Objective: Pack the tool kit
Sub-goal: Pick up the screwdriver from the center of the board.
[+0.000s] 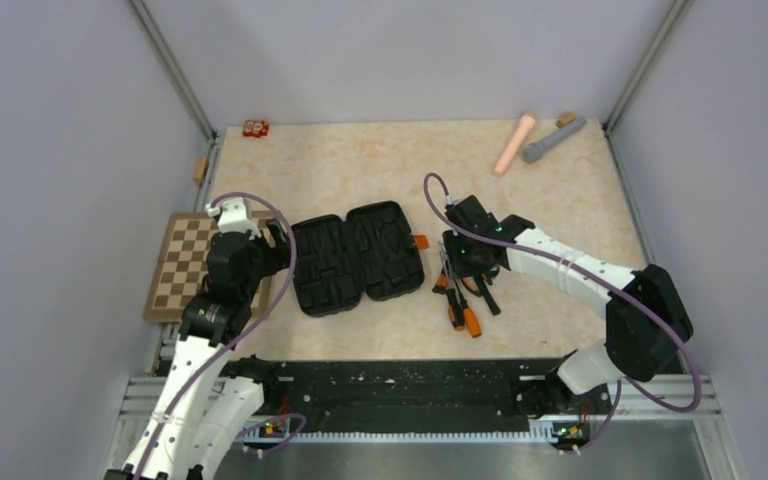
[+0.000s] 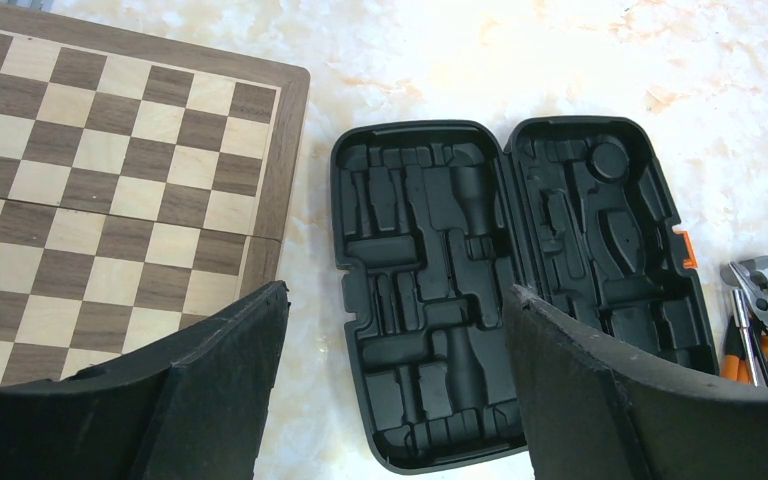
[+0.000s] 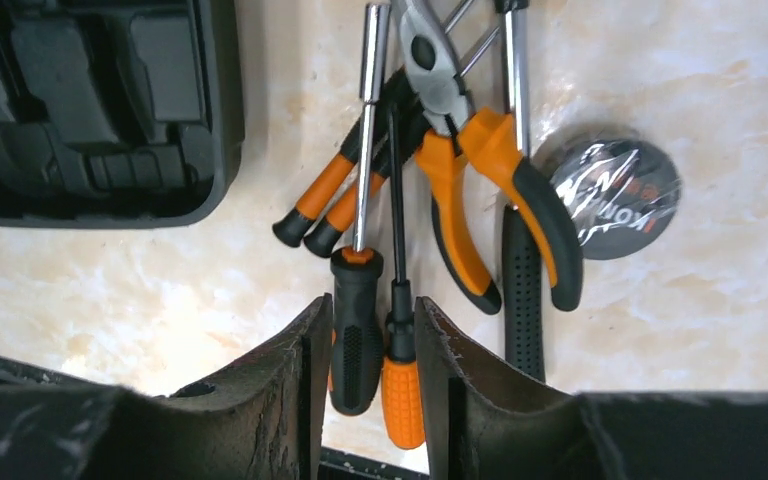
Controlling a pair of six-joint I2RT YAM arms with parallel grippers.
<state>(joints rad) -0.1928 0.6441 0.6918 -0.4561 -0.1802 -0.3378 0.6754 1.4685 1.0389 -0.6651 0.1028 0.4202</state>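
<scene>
The black case [image 1: 358, 258] is laid open flat at the middle of the surface [image 1: 360, 170]. The pliers [image 3: 480, 170] and screwdrivers [image 3: 357, 300] are piled just to its right. Two of their handles are closely flanked by the narrowed right hand [image 3: 372, 310]; whether they are gripped cannot be told. The left hand [image 2: 395, 295] is held wide above the case, near the chessboard [image 1: 185, 265].

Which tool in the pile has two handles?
The pliers: two curved orange-and-black handles meeting at a grey pivot. The screwdrivers beside them each have one straight handle.
</scene>
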